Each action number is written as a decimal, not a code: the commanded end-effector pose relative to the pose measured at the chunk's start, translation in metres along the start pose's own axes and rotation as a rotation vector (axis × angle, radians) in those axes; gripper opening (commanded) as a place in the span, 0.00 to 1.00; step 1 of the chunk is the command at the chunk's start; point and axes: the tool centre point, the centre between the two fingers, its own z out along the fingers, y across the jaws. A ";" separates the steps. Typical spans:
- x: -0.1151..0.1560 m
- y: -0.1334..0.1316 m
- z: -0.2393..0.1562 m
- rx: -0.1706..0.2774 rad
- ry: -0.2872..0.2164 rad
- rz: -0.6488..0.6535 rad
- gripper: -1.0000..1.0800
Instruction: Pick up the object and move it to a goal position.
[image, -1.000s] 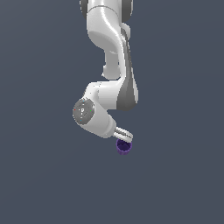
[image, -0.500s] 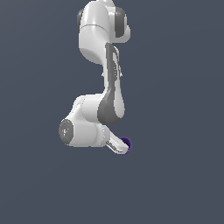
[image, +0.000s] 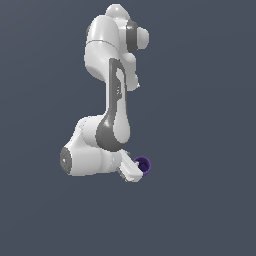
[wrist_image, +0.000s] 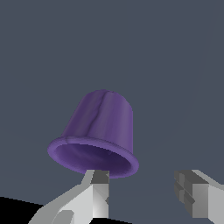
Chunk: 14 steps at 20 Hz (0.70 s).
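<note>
The object is a small dark purple cup with a flared rim. In the exterior view it sits right at the tip of my white gripper, on the exterior view's right of the hand, hollow side facing the camera. In the wrist view the object shows its side and rim just beyond one finger, its rim meeting that fingertip. The other finger stands well apart from it. My gripper is open, and grey background and part of the cup's rim show in the gap between the fingers.
The folded white arm rises above the hand, its elbow bulge on the exterior view's left. The surroundings are a uniform dark grey, with no other object in view.
The arm has folded toward the exterior view's left and the hand has shifted the same way, still pointing to the right. The cup stays at nearly the same spot by the fingertips.
</note>
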 end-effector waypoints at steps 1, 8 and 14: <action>0.000 -0.001 0.000 0.009 -0.019 0.014 0.62; 0.000 -0.001 0.001 0.012 -0.025 0.019 0.62; 0.000 -0.001 0.013 0.012 -0.026 0.020 0.62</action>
